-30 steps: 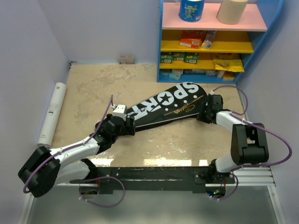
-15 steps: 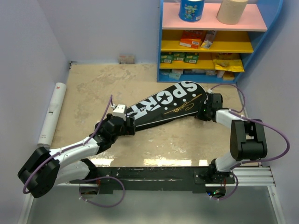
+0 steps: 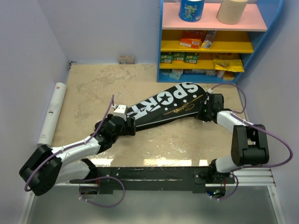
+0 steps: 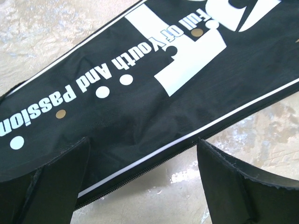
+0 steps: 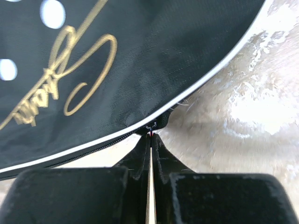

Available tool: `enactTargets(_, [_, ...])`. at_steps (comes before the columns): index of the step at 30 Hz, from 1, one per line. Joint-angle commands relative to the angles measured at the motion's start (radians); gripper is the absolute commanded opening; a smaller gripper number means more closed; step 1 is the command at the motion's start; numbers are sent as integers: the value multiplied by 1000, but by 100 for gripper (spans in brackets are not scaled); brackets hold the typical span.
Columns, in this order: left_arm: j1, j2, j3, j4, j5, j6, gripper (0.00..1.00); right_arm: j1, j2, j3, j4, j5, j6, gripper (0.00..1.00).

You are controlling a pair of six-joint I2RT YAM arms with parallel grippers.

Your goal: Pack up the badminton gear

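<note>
Bag (image 3: 166, 109) first: it is long, black and shaped like a racket, with SPORT in big white letters. It lies flat and slanted across the middle of the bench (image 3: 93, 84), with its wide end toward the shelf (image 3: 210, 22) and its thin end toward the left arm. What is inside it cannot be seen.

The long white tube (image 3: 51, 113) lies far away from the bag, along the left wall. Nothing is touching it.

The left fingers (image 4: 238, 182) are spread wide and hold nothing. They sit over the thin end of the bag, one on each side of its edge.

The right fingers (image 5: 158, 154) are pressed tight together at the rim of the wide end. Their tips meet right where the zip (image 5: 98, 146) stops. They may be nipping the little zip tab, but it is too small to tell.

The bag looks like soft cloth. I think it is light and floppy, so it will bend and sag if lifted by one end. The cloth looks smooth, so it may slide on the bench when the zip is pulled. A good plan is to hold the thin end down while the tab is tugged. The tab is tiny and could slip out, so the pull should be slow and follow the curve of the rim.

The tube looks stiff and round. It could roll, so the middle is the best place to grab it.
</note>
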Motion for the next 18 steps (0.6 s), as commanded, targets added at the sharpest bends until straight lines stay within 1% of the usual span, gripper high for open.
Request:
enactTargets(1, [5, 63, 5, 50, 9, 21, 100, 10, -101, 18, -66, -13, -12, 0])
enactTargets(6, [5, 97, 20, 57, 11, 21, 100, 34, -141, 35, -106, -19, -11, 0])
enactTargets(11, [5, 124, 31, 57, 18, 27, 100, 99, -106, 42, -123, -25, -24, 0])
enactTargets(14, [5, 126, 31, 57, 18, 30, 100, 151, -78, 52, -134, 15, -20, 0])
enactTargets(18, [5, 130, 36, 56, 21, 32, 100, 191, -52, 65, -175, 73, -3, 0])
